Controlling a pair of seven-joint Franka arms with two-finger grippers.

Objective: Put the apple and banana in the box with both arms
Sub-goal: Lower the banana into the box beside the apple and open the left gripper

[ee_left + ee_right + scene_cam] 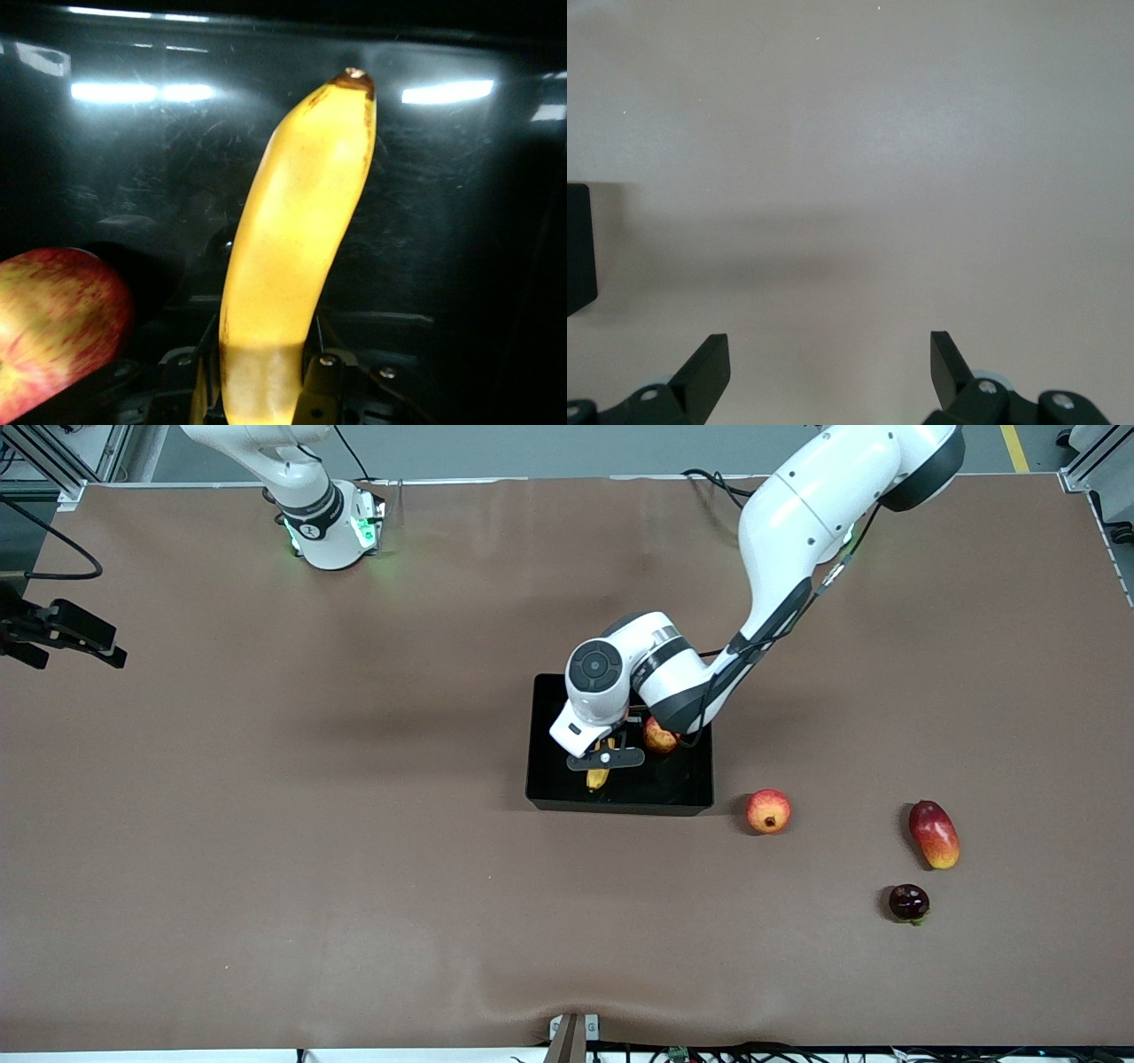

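Observation:
The black box (620, 806) stands mid-table. The red-and-yellow apple (660, 736) lies in it near the wall toward the left arm's end. My left gripper (604, 762) reaches down into the box and is shut on the yellow banana (598, 778). In the left wrist view the banana (297, 239) rises from between the fingers of the left gripper (261, 381), over the box's scratched black floor (443, 221), with the apple (53, 328) beside it. My right gripper (830, 341) hangs open over bare brown table, holding nothing.
Outside the box toward the left arm's end lie a round red-yellow fruit with a dark crown (768, 811), an oblong red-orange fruit (934, 833) and a small dark fruit (908, 902). A brown cloth covers the table.

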